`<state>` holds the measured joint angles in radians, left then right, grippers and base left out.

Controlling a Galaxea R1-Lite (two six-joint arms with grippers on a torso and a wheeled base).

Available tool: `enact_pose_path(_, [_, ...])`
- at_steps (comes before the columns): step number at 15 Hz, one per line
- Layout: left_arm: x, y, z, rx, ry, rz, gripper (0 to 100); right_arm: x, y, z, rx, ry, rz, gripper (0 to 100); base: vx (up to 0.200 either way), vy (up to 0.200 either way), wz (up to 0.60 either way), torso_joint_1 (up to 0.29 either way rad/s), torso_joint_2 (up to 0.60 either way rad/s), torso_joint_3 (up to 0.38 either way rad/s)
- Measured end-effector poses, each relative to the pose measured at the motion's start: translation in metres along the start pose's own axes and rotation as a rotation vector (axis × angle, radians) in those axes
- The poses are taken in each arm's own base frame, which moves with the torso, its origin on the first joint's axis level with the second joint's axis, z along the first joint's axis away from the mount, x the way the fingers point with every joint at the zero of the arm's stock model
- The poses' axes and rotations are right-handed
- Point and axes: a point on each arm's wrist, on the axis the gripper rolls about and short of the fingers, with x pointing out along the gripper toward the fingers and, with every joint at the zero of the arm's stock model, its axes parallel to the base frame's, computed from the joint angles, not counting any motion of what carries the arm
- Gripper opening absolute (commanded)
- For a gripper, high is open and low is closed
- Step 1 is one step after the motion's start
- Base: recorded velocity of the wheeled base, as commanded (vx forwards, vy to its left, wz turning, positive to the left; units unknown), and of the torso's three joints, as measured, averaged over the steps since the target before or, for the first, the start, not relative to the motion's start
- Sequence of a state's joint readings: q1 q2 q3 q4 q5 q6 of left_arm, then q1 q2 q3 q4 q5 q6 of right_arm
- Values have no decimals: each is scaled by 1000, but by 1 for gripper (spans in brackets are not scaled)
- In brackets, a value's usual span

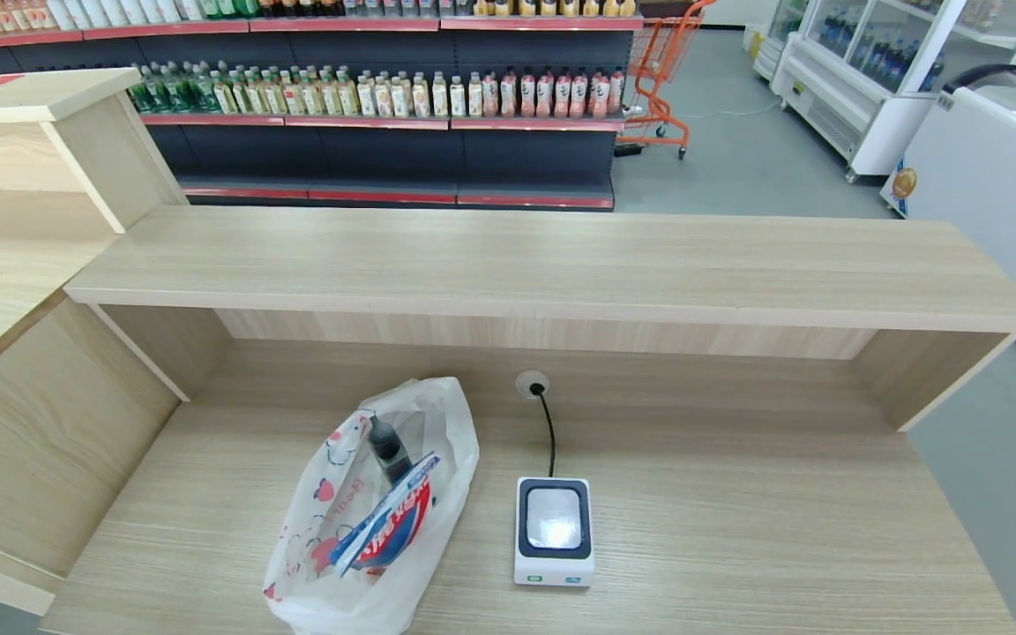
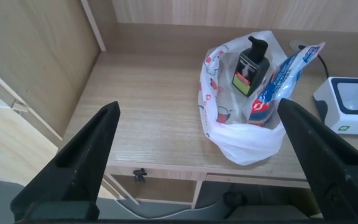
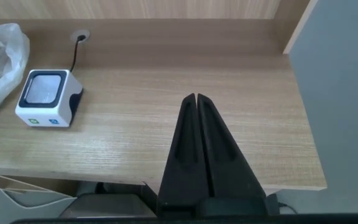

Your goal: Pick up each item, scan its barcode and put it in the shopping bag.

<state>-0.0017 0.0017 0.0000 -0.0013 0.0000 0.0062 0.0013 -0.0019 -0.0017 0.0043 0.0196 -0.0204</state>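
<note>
While both arms sit back off the near edge of the surface (image 1: 737,529), the work on it looks all but finished. At the left end, the left pincer (image 2: 197,107) hangs wide open with nothing between its fingers, held high off the near-left corner and well apart from the bag (image 1: 318,520). That thin white bag with red prints stands by the near edge, left of the middle, its mouth gaping upward. Inside it a dark bottle (image 1: 387,450) stands roughly upright toward the back, and a blue, red and white packet (image 1: 389,520) leans against it toward the right, one corner poking above the rim. Just beside the bag, to its right and not touching it, the scanner (image 1: 553,529) sits near the middle of the near edge, window facing up, its black cable (image 1: 549,432) running back to a hole near the rear edge. Farther right, the right pincer (image 3: 195,99) is pressed fully shut on nothing, poised off the near edge over the bare right half. Both items are already in the bag, so I judge them picked, scanned and bagged, with the task at or near its end. Whether more items wait outside these views cannot be told; if so, each would need lifting to the scanner window before bagging.
</note>
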Motion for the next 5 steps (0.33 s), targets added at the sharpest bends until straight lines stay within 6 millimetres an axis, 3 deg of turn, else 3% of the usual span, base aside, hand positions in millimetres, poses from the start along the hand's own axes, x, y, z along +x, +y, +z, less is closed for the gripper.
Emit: enact_pose_path(5, [0, 0, 0, 0, 0, 0, 100, 0, 0, 0, 1, 1, 0, 0, 0, 0, 0, 0, 0, 0])
